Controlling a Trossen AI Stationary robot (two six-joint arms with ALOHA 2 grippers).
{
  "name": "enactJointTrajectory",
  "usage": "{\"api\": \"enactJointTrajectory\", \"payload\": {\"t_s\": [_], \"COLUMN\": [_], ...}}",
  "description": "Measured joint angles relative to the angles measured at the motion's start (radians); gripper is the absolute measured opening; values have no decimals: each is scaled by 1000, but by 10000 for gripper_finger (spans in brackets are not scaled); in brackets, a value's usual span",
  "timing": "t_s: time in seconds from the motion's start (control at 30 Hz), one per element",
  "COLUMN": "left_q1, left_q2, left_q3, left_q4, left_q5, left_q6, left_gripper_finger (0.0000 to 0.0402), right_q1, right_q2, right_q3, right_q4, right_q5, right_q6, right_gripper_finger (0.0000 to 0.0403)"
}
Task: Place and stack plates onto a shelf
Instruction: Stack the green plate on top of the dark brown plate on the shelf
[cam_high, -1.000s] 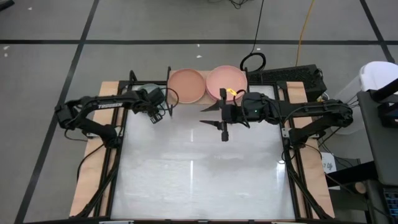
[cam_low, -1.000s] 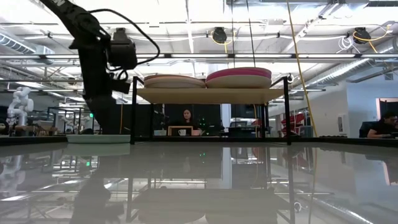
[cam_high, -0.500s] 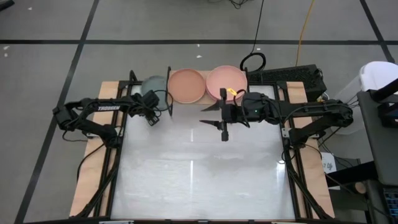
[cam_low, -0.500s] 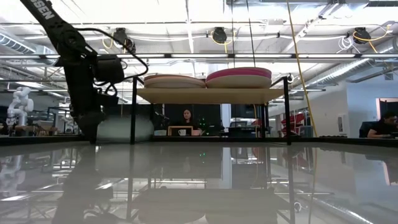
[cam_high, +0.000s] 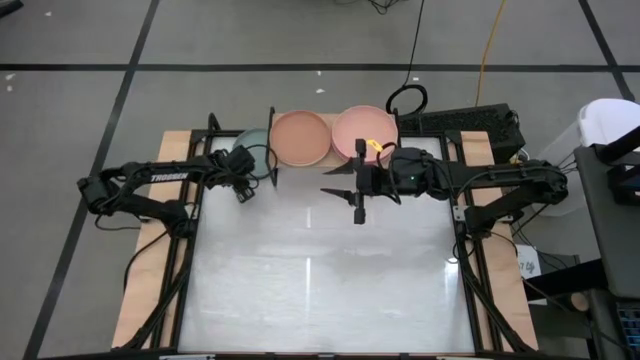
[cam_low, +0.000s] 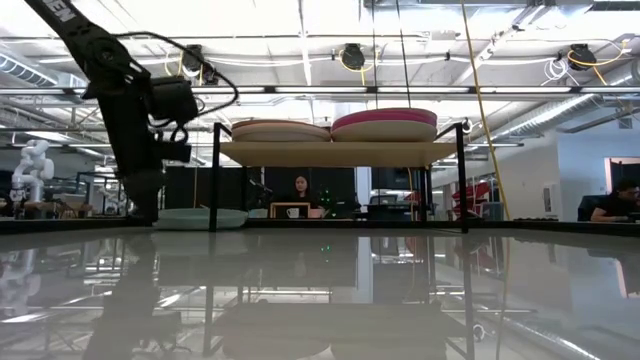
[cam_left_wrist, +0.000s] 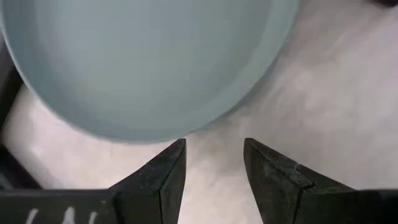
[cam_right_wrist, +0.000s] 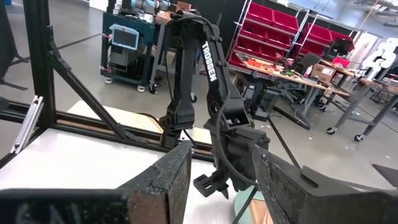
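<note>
The teal plate (cam_left_wrist: 149, 62) is lying flat on the surface (cam_high: 320, 270), seemingly partly under the shelf (cam_low: 340, 153), just beyond the left claw (cam_left_wrist: 214, 165), which is being held open and empty. If the plate is being lifted straight up, it is risking being knocked against the shelf edge or a leg. The right claw (cam_right_wrist: 221, 168) is likewise being held open and empty.

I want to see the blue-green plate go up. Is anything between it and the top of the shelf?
Yes. The teal plate lies on the table beside the shelf, by a black shelf leg. Plate stacks already cover the top. The open left gripper faces it with nothing between.
</note>
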Motion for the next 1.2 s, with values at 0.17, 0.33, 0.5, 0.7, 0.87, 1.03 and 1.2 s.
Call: {"api": "enactJointTrajectory", "payload": {"t_s": [0.17, 0.33, 0.5, 0.7, 0.87, 1.03, 1.2], "left_q1": [-76, -123, -124, -90, -77, -75, -74], "left_q2": [-54, -50, -2, 47, 58, 58, 58], "left_q3": [1, 1, 1, 1, 1, 1, 1], "left_q4": [-3, 0, 5, 63, 107, 108, 106], "left_q5": [-61, -62, -49, -48, -48, -45, 35], "left_q6": [78, 207, 328, 345, 353, 350, 329], "left_gripper_finger": [168, 168, 168, 168, 168, 145, 81], "right_q1": [0, 0, 0, 0, 0, 0, 0], "right_q2": [0, 0, 0, 0, 0, 0, 0], "right_q3": [0, 0, 0, 0, 0, 0, 0], "right_q4": [0, 0, -1, -16, -24, -24, -24], "right_q5": [0, 0, -2, -3, -3, -3, -3], "right_q6": [0, 0, 5, 7, 7, 7, 7], "right_gripper_finger": [155, 155, 155, 155, 155, 155, 155]}}
